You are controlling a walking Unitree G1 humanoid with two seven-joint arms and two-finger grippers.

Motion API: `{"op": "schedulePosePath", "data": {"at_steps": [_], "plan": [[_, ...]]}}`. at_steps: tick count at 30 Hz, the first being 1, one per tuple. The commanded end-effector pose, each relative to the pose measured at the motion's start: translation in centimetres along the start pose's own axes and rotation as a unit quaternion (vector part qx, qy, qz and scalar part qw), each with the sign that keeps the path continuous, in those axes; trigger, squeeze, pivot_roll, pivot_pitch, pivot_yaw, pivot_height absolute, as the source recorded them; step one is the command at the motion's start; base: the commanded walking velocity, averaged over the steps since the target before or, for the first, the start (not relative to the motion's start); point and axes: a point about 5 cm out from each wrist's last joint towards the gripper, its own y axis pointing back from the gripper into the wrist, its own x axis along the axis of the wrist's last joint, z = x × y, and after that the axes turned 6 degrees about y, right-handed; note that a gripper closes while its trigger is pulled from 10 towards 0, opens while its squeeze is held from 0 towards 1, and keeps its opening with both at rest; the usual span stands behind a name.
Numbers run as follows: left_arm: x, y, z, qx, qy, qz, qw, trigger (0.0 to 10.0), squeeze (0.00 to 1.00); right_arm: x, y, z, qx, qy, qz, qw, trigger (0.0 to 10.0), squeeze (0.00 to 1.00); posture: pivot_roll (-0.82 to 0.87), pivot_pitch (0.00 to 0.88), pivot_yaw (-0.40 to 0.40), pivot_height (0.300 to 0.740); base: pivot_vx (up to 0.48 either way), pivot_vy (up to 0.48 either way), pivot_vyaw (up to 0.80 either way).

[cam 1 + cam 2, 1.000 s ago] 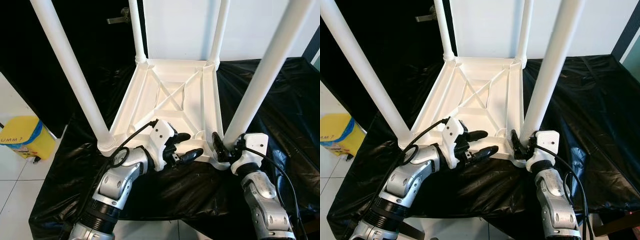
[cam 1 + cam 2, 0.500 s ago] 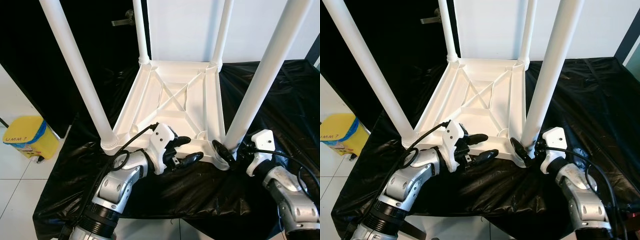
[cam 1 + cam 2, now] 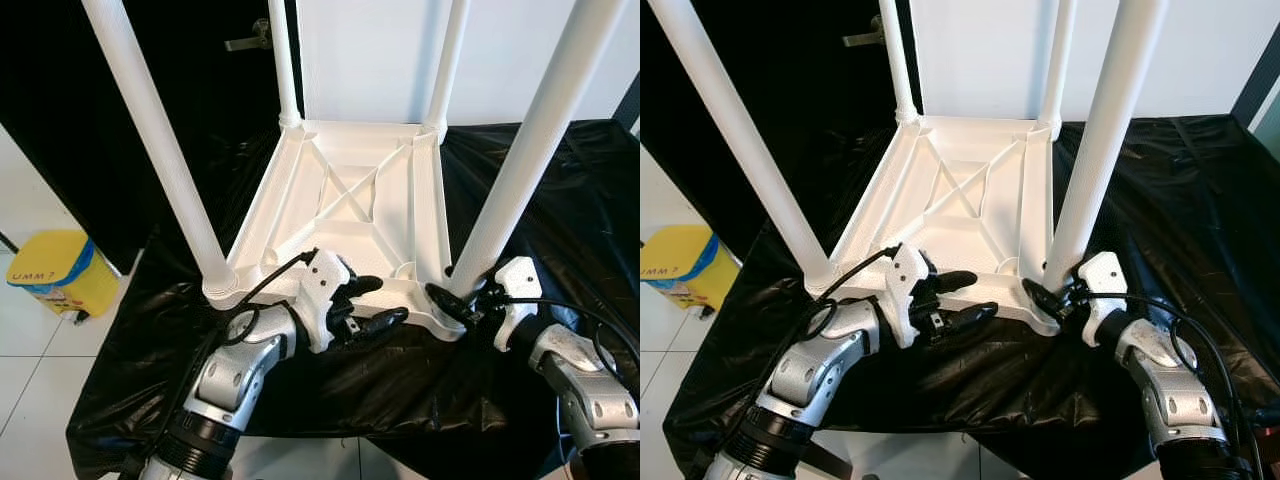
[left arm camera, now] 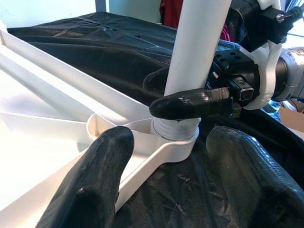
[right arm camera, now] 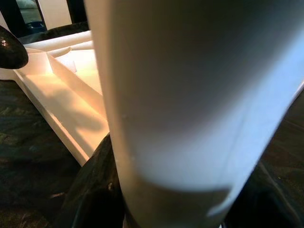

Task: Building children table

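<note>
At near leg point(image 3: 530, 160), right tool point(image 3: 455, 300) closer

Left gripper point(image 4: 168, 178) — fingers apart, one over the white tabletop point(image 4: 42, 133) rim, the other over the black sheet point(image 4: 109, 47). Beyond, a white leg point(image 4: 197, 61) stands in the tabletop's corner socket point(image 4: 175, 135). Right gripper point(image 4: 183, 95) closes on the leg's base — one finger point(image 4: 190, 103) crosses its front.

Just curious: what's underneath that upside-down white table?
A crumpled black sheet lies under the table, spreading past its near, left and right sides. Whatever supports the sheet is covered and cannot be seen.
</note>
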Motion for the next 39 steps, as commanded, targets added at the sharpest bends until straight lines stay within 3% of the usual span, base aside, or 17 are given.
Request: {"op": "schedulePosePath", "data": {"at_steps": [1,2,3,11,18,29,31,32,34,35,36,39], "plan": [[0.0,0.1,-0.1,0.021,0.001,-0.001,1.0,10.0,0.0,-0.4,0.0,-0.1,0.009,-0.005,-0.011,1.0,4.9,0.0,-0.16,0.001,0.028,0.74,0.0,0.0,0.0],[0.0,0.1,-0.1,0.021,0.001,-0.001,1.0,10.0,0.0,-0.4,0.0,-0.1,0.009,-0.005,-0.011,1.0,4.9,0.0,-0.16,0.001,0.028,0.74,0.0,0.0,0.0],[0.0,0.1,-0.2,0.021,0.001,-0.001,1.0,10.0,0.0,-0.6,0.1,-0.1,0.003,-0.012,-0.015,1.0,10.0,0.0,-0.16,0.003,0.028,0.74,0.0,0.0,0.0],[0.0,0.1,-0.2,0.02,0.003,0.0,1.0,10.0,0.0,-0.7,-0.1,-0.7,-0.051,-0.045,-0.005,0.998,10.0,0.0,-0.18,0.01,0.037,0.74,0.0,0.0,0.0],[0.0,-0.1,-0.2,0.018,0.001,-0.004,1.0,10.0,0.0,-0.6,-0.5,-1.4,-0.082,-0.043,-0.001,0.996,10.0,0.0,-0.18,0.005,0.04,0.74,0.0,0.0,0.0],[-1.3,0.2,0.7,-0.034,-0.025,-0.058,0.997,10.0,0.0,-0.8,-0.8,-1.9,-0.181,-0.054,-0.009,0.982,10.0,0.0,-0.19,0.001,0.048,0.74,0.0,0.0,0.0],[-1.4,0.2,1.0,-0.046,-0.026,-0.064,0.997,10.0,0.0,-0.9,-0.9,-2.4,-0.198,-0.061,-0.014,0.978,10.0,0.0,-0.19,0.002,0.047,0.74,0.0,0.0,0.0],[-1.5,0.2,1.3,-0.058,-0.026,-0.068,0.996,10.0,0.0,-1.0,-1.2,-3.3,-0.24,-0.073,-0.021,0.968,10.0,0.0,-0.19,0.003,0.047,0.74,0.0,0.0,0.0],[-1.5,0.2,1.3,-0.058,-0.026,-0.068,0.996,10.0,0.0,-1.0,-1.2,-3.3,-0.24,-0.073,-0.021,0.968,10.0,0.0,-0.19,0.003,0.047,0.74,0.0,0.0,0.0],[-1.5,0.2,1.4,-0.061,-0.027,-0.068,0.995,10.0,0.0,-1.1,-1.2,-3.5,-0.276,-0.074,-0.029,0.958,10.0,0.0,-0.19,0.003,0.046,0.74,0.0,0.0,0.0],[-1.5,0.2,1.4,-0.061,-0.027,-0.068,0.995,10.0,0.0,-1.1,-1.2,-3.5,-0.276,-0.074,-0.029,0.958,10.0,0.0,-0.19,0.003,0.046,0.74,0.0,0.0,0.0],[-1.5,0.3,1.6,-0.064,-0.029,-0.071,0.995,10.0,0.0,-1.7,-1.2,-4.3,-0.353,-0.094,-0.057,0.929,10.0,0.0,-0.19,0.006,0.046,0.74,0.0,0.0,0.0]]}}
